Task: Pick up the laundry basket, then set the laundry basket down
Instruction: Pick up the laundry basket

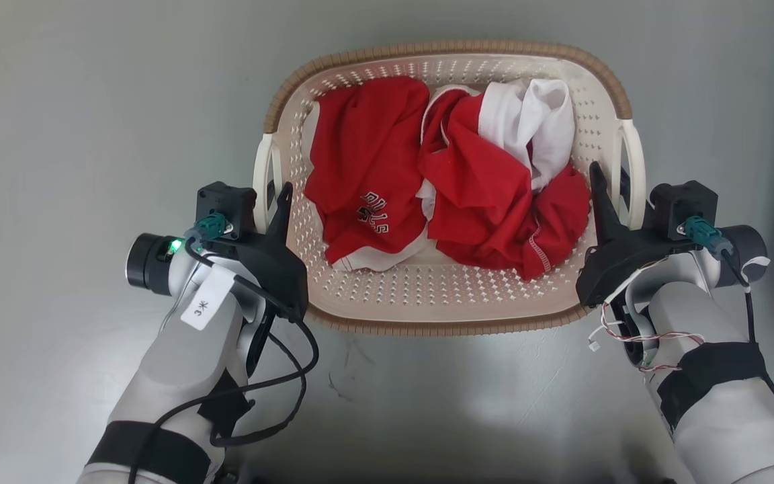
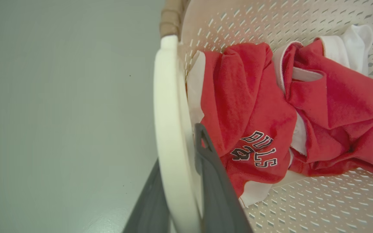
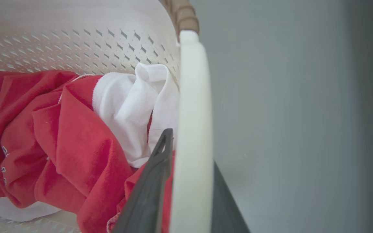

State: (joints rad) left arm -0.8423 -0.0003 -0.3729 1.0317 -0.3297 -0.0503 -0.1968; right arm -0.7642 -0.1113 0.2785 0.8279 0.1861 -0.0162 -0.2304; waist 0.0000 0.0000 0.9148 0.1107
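As each straddles a side handle (image 1: 263, 178), left gripper (image 1: 273, 202) and right gripper (image 1: 612, 195) pinch the basket (image 1: 441, 50); red and white clothes (image 1: 467, 175) heaped inside.

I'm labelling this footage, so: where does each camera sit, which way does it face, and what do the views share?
Head view: on the head, looking down at the laundry basket on the grey floor; both forearms, the left gripper and the right gripper show.
Left wrist view: on the left wrist, looking along its fingers gripping the left handle.
Right wrist view: likewise, its fingers gripping the right handle.
All share the red and white clothes.
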